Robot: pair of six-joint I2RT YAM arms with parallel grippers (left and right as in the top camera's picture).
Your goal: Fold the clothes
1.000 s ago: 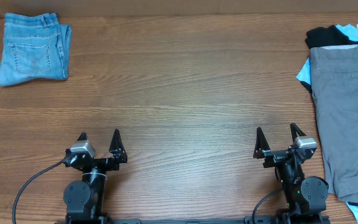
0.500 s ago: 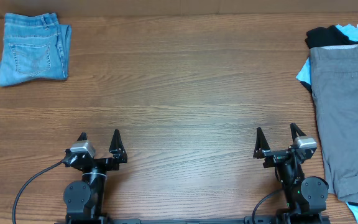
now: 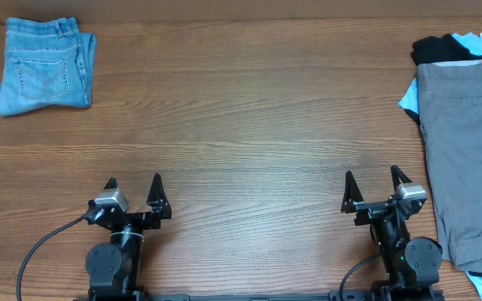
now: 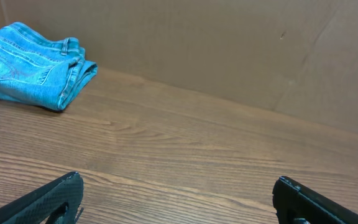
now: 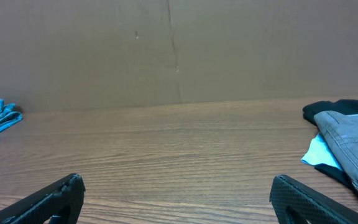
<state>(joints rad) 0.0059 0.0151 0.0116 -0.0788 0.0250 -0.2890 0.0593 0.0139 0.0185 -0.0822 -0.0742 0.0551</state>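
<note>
Grey shorts [image 3: 463, 159] lie unmoved at the right edge of the table [image 3: 249, 125]; left gripper [image 3: 133, 179] and right gripper [image 3: 371, 172] stay parked, jaws wide and empty, so folding has not begun.

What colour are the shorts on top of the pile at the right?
They are plain grey cotton shorts, seen best in the overhead view.
</note>
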